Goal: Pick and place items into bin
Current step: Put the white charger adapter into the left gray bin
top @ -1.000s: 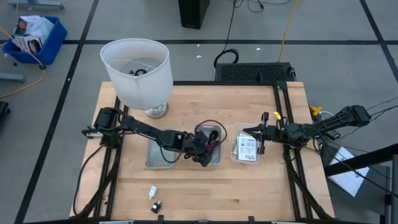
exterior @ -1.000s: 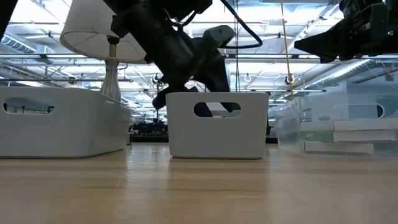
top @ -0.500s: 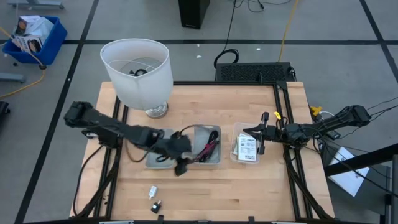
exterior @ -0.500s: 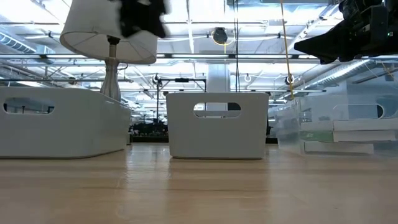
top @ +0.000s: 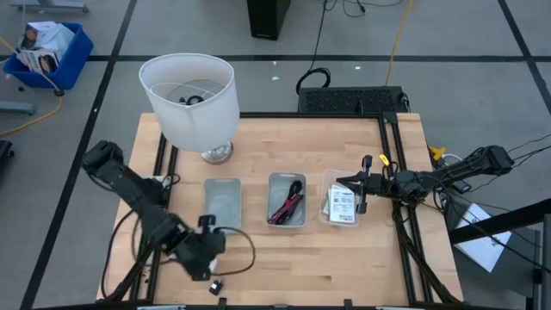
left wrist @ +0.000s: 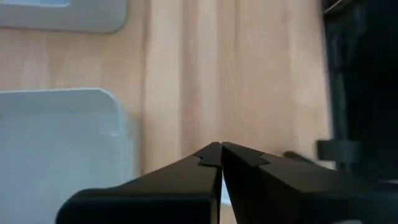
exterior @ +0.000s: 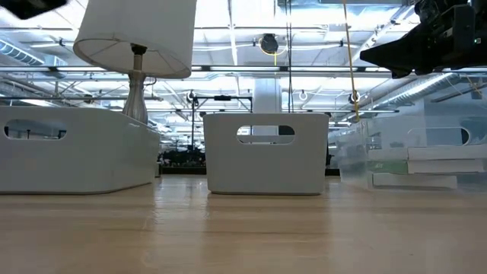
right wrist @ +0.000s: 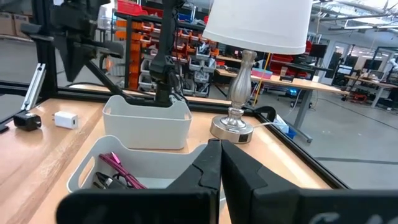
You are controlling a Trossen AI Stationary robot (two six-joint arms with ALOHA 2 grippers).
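Jaws pressed together, empty, the left gripper hangs over the table's front edge near the tiny black piece. The right gripper, jaws likewise closed, waits above the clear bin.

Overall light: bright and even, from overhead strip lights seen in the low view beyond the table.
Shadows: soft and short; a faint one lies beside the lamp base in the high view.
Glare: ceiling lights blow out to white in the low view; the lampshade reads near pure white.
Blur: the left wrist view is smeared, wood grain streaked; the left gripper edges are soft.
Focus: the right wrist view's own fingers are soft, the room behind sharper.
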